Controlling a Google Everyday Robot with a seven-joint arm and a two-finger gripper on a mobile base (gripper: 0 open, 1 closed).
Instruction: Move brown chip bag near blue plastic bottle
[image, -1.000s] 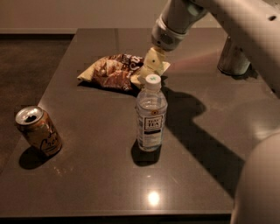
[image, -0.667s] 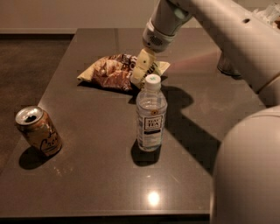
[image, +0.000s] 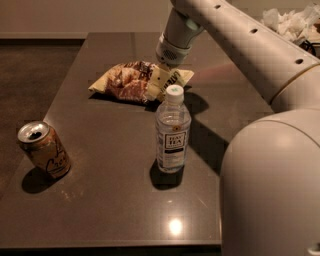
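The brown chip bag lies flat on the far half of the dark table, behind the blue plastic bottle and a little to its left. Its pale right end peeks out just past the bottle's white cap. The bottle (clear to my eye, with a tea label) stands upright near the middle of the table, apart from the bag.

Over the last second the gripper has slid leftward and dropped. It was hanging above the bag's right end, and now it is down on the right part of the bag, apparently touching the crinkled foil. I take that as the reach finishing and the grasp beginning; the bag itself has not shifted, so the carrying is all still to do.

Whether the gripper is spread or already pinched on the bag I cannot tell, since its pale tips blend into the bag's yellow end. The arm covers the table's far right corner, and the robot's own body blocks the near right. An orange-brown can stands well off to the left, untouched.
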